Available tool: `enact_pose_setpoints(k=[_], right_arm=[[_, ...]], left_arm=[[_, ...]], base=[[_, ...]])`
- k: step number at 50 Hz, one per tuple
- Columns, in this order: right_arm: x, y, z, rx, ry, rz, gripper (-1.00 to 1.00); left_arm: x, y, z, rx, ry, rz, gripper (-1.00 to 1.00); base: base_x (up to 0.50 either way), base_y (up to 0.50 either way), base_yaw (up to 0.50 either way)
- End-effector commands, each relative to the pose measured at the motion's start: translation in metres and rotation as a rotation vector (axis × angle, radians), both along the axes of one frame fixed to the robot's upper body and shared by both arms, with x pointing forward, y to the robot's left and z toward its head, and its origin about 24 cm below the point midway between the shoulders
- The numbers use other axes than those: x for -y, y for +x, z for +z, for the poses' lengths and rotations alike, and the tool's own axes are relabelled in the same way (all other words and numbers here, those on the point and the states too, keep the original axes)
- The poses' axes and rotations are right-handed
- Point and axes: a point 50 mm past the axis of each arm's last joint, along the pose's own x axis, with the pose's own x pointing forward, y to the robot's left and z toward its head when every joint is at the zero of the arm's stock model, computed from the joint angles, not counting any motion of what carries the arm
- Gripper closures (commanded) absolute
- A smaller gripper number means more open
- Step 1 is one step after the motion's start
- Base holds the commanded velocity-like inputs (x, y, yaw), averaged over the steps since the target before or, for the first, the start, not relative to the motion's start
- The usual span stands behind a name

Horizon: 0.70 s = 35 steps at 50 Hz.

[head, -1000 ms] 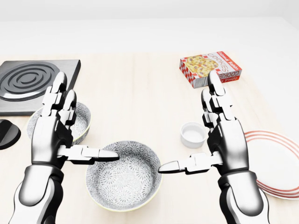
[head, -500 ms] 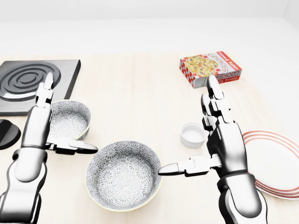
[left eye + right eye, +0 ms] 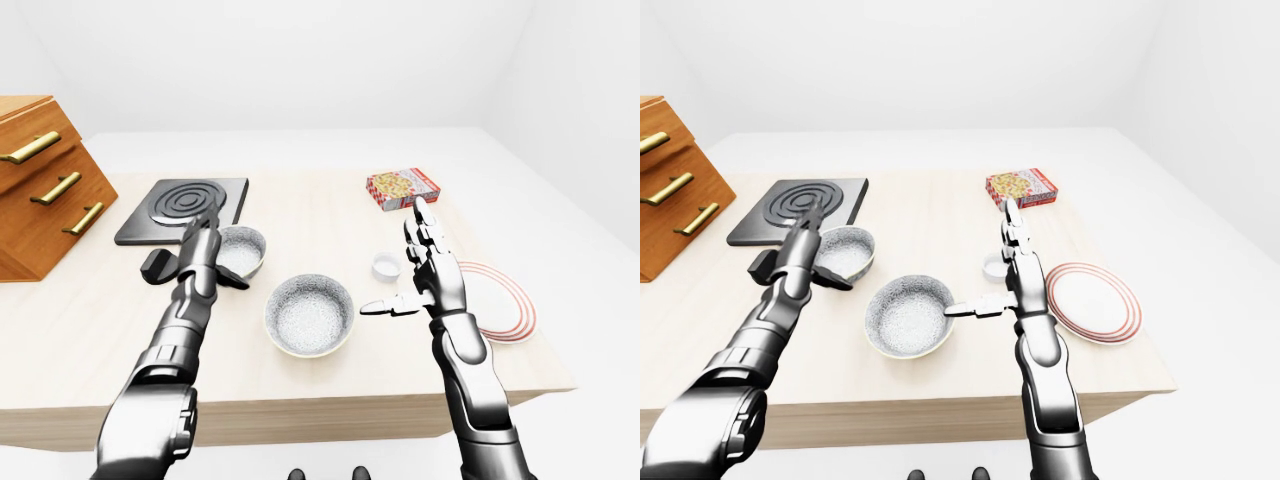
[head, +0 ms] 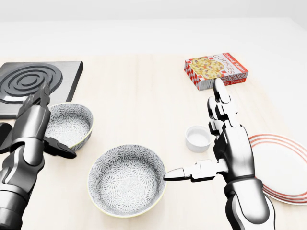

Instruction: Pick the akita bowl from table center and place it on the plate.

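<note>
Your right hand (image 4: 232,151) stands open just right of the akita bowl (image 4: 125,182), fingers straight up and thumb levelled at its rim; contact cannot be confirmed. The bowl rests on the table (image 4: 144,96) at the head view's bottom centre, well apart from the plate (image 4: 285,165) at the right edge. Your left hand (image 4: 29,129) is likewise open, gripping nothing, at the left rim of the smaller bowl (image 4: 72,123).

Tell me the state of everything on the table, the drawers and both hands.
Big bowl: upright, empty, not held.
Small bowl: upright, empty.
Plate: empty.
Cup: upright, empty.
Cookie box: closed, flat.
Drawers: shut.
Left hand: open, by small bowl.
Right hand: open, thumb at big bowl's rim.
</note>
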Motion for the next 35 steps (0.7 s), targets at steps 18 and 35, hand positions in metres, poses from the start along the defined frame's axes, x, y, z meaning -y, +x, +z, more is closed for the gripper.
enact_pose_setpoints(k=[18,35], right_arm=[[-0.001,-0.001,0.0,0.0,-0.005,0.005,-1.0],[-0.002,0.001,-0.005,-0.021,-0.005,0.006,-1.0]], left_arm=[[0.017,-0.006,-0.04,-0.177,0.264,-0.05,-1.0],[0.022,-0.005,-0.041,-0.221,0.317,-0.106,-1.0]], base=[[0.0,0.0,0.0],[0.0,0.0,0.0]])
